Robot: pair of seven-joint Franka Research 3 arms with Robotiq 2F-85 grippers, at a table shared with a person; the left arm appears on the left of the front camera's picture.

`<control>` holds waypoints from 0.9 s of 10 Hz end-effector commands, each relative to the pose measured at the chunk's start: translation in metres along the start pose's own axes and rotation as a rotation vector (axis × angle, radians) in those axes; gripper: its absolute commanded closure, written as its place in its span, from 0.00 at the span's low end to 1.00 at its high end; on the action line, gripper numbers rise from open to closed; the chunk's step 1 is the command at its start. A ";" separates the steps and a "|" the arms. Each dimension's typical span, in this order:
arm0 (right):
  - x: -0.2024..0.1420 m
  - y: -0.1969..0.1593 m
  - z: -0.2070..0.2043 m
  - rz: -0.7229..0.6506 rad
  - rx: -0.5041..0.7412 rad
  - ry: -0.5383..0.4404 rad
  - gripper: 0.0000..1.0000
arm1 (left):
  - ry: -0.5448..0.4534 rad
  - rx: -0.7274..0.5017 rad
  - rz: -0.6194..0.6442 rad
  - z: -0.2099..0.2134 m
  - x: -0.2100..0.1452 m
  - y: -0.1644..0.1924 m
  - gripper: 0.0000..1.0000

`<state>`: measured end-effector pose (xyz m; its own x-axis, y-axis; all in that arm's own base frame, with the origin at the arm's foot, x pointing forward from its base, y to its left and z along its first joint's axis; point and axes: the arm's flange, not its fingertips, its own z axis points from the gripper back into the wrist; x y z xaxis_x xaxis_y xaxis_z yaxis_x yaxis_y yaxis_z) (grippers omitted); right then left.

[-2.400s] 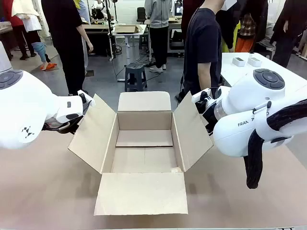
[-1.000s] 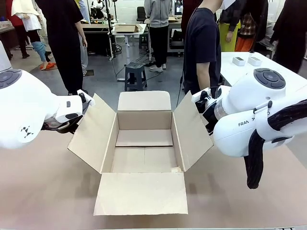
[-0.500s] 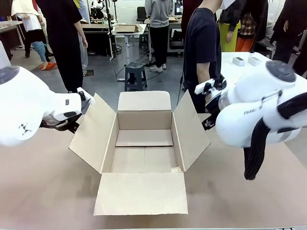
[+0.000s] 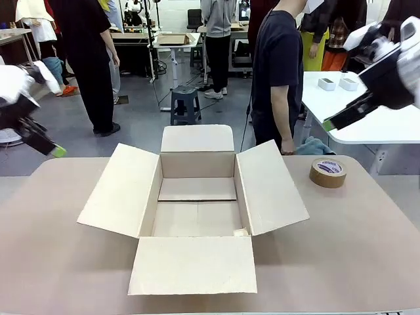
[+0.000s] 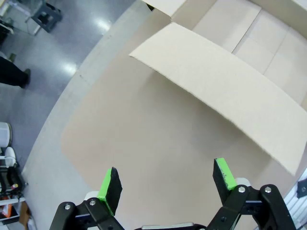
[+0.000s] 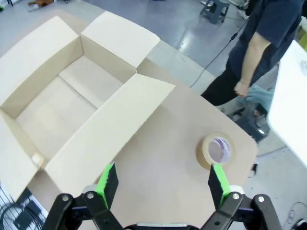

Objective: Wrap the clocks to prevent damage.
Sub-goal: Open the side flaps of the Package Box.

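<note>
Cardboard flap (image 5: 220, 91) beyond left end effector (image 5: 166, 168)

What may have been the clocks (image 4: 241, 231) showed as a small whitish lump, too small to tell its wrap, lying in a floor corner of the open box (image 4: 197, 164), well apart from the right pincer (image 6: 162, 168), beyond its picture-left finger

Bright, even indoor light falls from overhead. The cardboard box (image 4: 197, 165) casts only faint, soft shadows under its flaps onto the table (image 4: 341, 249). White glare patches sit on the grey floor (image 5: 102, 24). The left gripper (image 5: 165, 175) and right gripper (image 6: 160, 179) look sharp in the 2 wrist views, whose edges bend straight lines. In the front view both smear with motion blur.
</note>
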<state>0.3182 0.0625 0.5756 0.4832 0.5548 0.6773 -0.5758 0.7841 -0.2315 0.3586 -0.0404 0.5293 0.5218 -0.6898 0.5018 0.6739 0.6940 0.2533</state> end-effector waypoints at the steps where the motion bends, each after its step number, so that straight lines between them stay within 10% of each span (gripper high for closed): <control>1: 0.007 0.028 0.036 0.055 -0.030 0.073 0.00 | -0.016 0.044 -0.019 0.037 -0.016 -0.006 0.00; 9: 0.003 0.012 0.027 0.038 -0.022 0.024 0.00 | -0.017 0.017 -0.001 0.025 -0.005 0.002 0.00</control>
<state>0.2940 0.0651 0.5984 0.4913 0.5854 0.6450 -0.5732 0.7748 -0.2666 0.3422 -0.0301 0.5462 0.5170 -0.6951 0.4996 0.6705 0.6917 0.2684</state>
